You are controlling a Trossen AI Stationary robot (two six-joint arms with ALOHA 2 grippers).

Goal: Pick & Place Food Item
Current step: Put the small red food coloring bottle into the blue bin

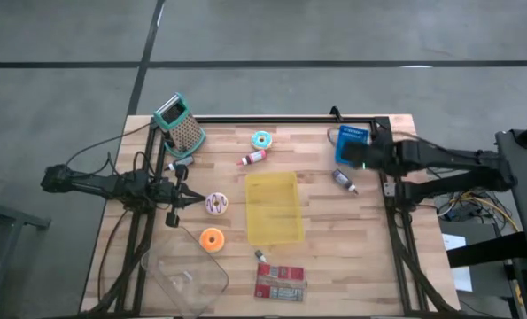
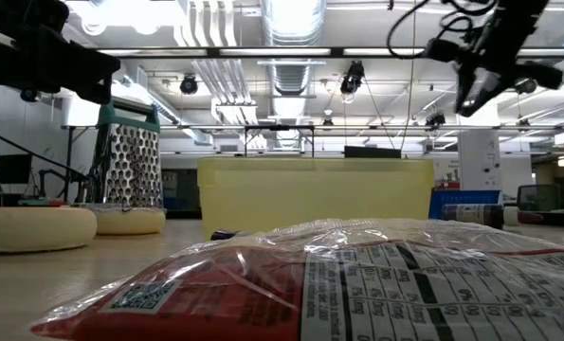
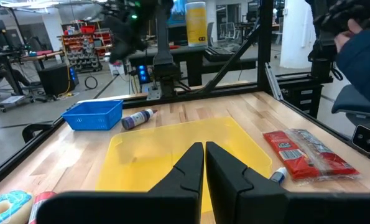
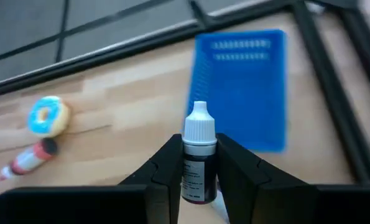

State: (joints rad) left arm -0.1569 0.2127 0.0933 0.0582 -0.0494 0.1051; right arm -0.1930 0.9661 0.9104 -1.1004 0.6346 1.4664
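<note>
Above the table's [image 1: 334,239] far right part, the right tool [image 4: 200,177] pinches a small white-capped dropper bottle [image 4: 197,165] upright over the blue basket [image 4: 244,87]. The left tool [image 3: 204,163], fingers pressed together, hovers near the yellow tray [image 1: 274,208].

My right gripper [image 4: 196,163] hangs above the table's [image 1: 352,257] far right part, clamped round a small dropper bottle [image 4: 198,155], with the basket [image 1: 352,144] just beyond it at the far right corner. My left gripper [image 1: 185,196], fingers together, sits at the left side, pointing toward the tray [image 1: 274,208] in the middle. Between them lies a doughnut [image 1: 216,204]; another doughnut [image 1: 212,239] lies nearer, beside a clear container [image 1: 185,276]. The grater [image 1: 180,122] stands far left. A snack packet [image 1: 279,281] lies in front of the tray.
</note>
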